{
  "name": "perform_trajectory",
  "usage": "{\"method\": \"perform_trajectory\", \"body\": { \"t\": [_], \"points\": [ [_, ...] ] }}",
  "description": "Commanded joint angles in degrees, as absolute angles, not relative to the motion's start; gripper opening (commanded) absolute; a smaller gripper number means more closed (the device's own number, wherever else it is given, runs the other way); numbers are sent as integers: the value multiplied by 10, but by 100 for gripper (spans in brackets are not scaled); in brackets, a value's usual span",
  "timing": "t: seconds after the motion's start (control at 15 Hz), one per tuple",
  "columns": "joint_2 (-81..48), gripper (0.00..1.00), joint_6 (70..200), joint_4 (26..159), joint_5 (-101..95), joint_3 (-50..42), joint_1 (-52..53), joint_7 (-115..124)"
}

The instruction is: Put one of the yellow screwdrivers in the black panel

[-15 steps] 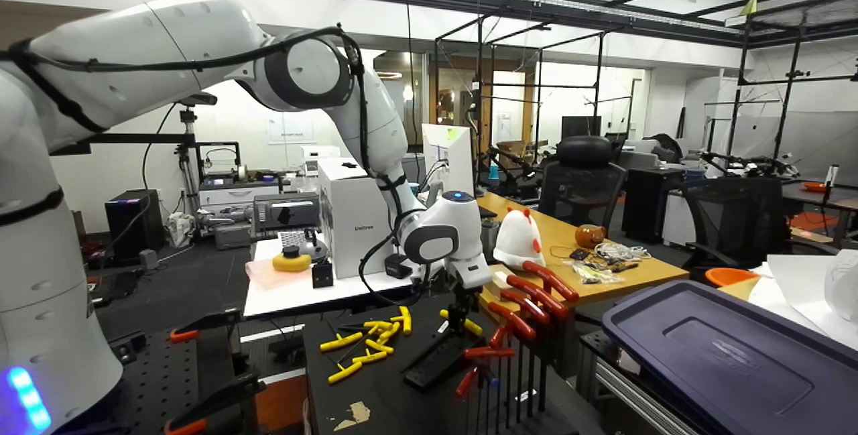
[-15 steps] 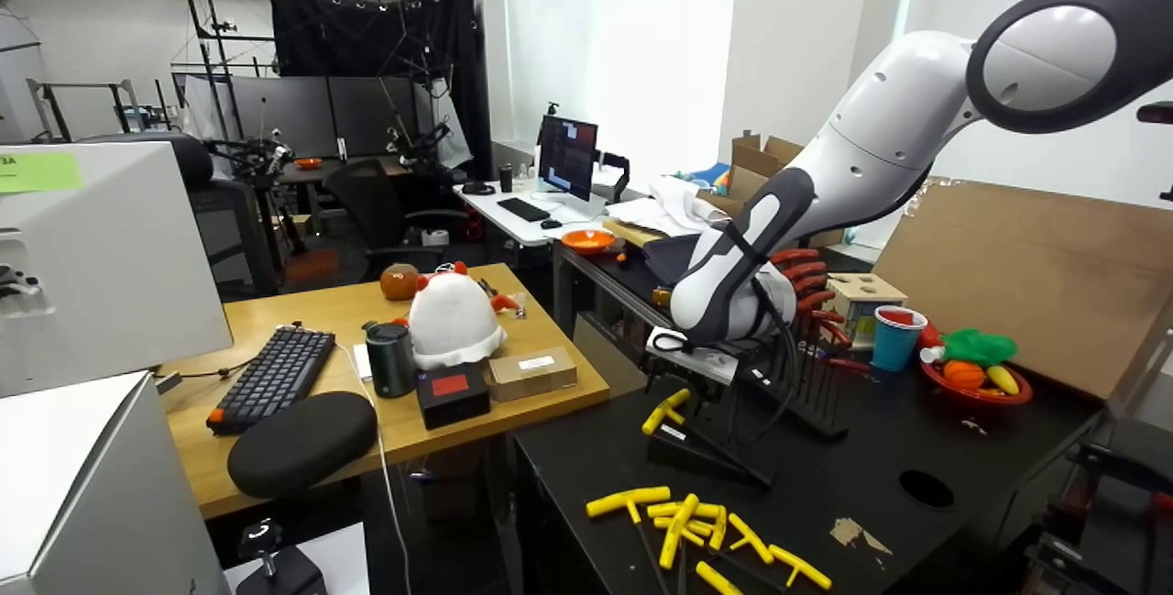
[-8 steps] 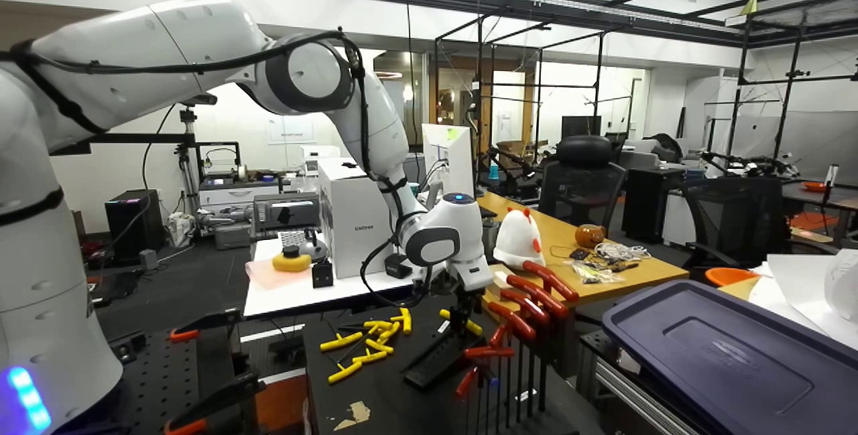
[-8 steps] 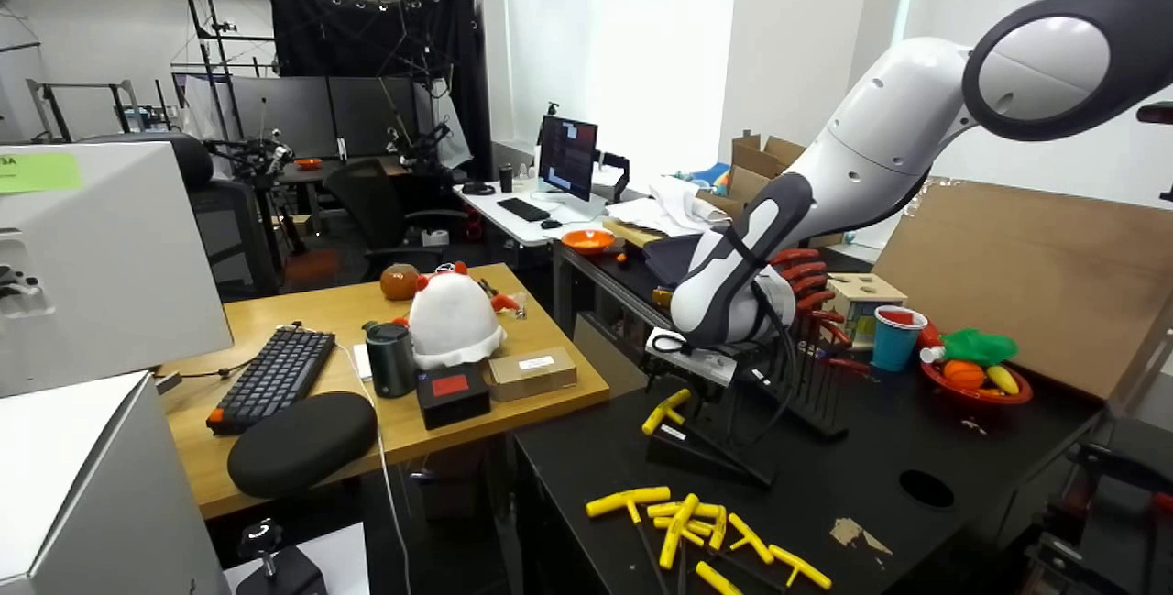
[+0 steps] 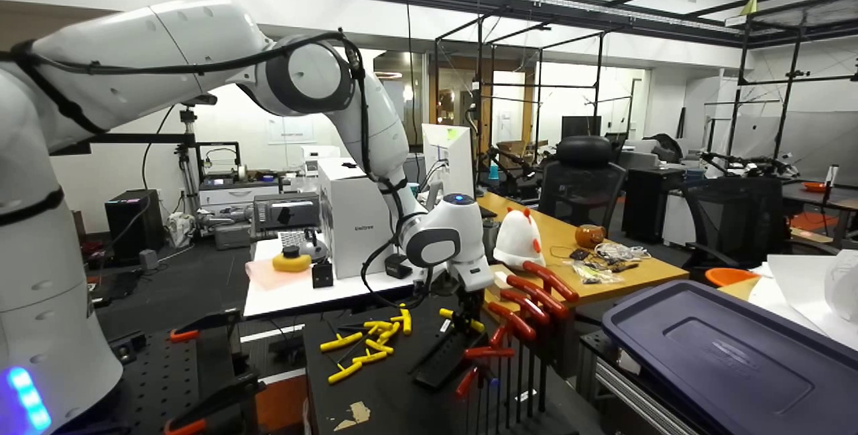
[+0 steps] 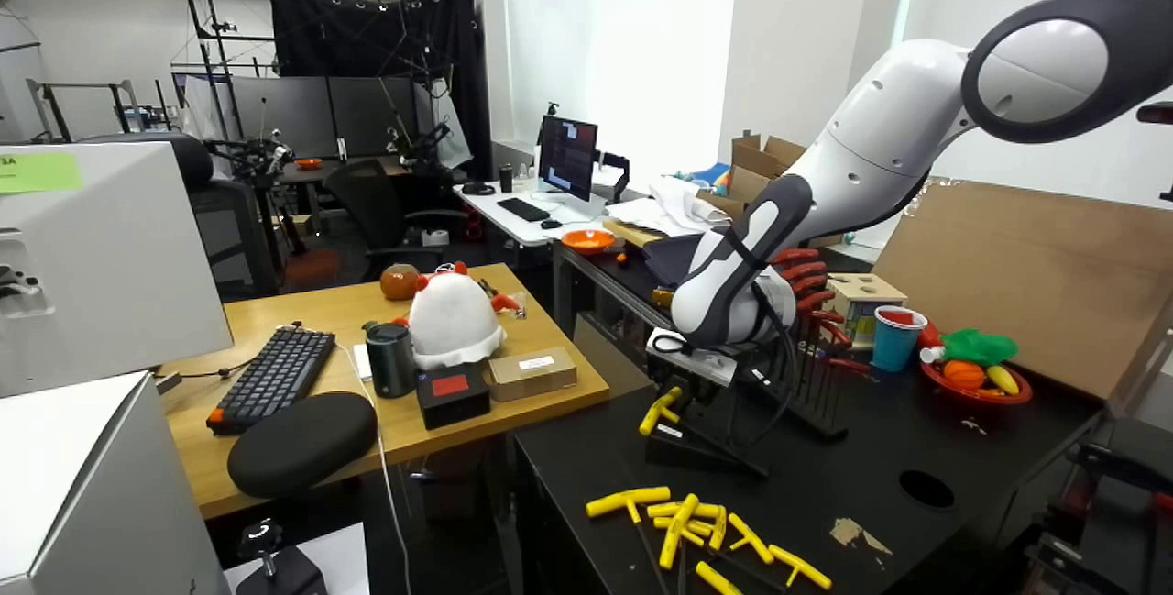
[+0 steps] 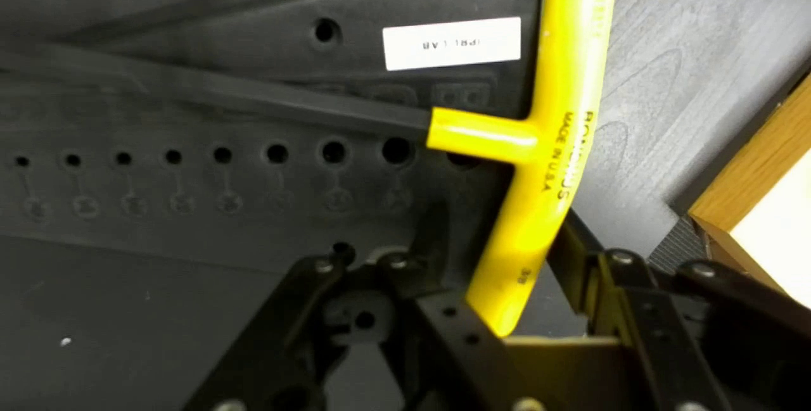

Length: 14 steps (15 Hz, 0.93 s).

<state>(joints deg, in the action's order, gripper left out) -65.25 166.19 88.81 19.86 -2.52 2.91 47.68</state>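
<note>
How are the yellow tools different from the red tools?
Color: the yellow tools have yellow handles, while the red tools have red ones.

Pose: most of the yellow tools lie in a jumble on the black table, but the red tools stand upright in a tidy row.

Same: both kinds have a long, dark rod coming out of a bar-shaped handle.

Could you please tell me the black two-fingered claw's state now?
Claw: straddling the glossy yellow T-shaped screwdriver handle; whether open or gripping cannot be told.

Robotics lab: robot arm (image 5: 308, 76), "LAB" label (image 7: 452, 44)
</note>
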Motion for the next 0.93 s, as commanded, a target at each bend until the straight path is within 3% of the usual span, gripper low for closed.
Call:
{"method": "perform_trajectory", "body": {
  "t": [0.0,0.07,0.2,0.87],
  "points": [
    [-658,15,1673,880,212,-32,38,489],
    [-658,7,1674,879,213,-31,39,490],
    [-657,5,1674,879,214,-31,39,491],
    [-640,6,1671,896,216,-26,35,485]
  ]
}}
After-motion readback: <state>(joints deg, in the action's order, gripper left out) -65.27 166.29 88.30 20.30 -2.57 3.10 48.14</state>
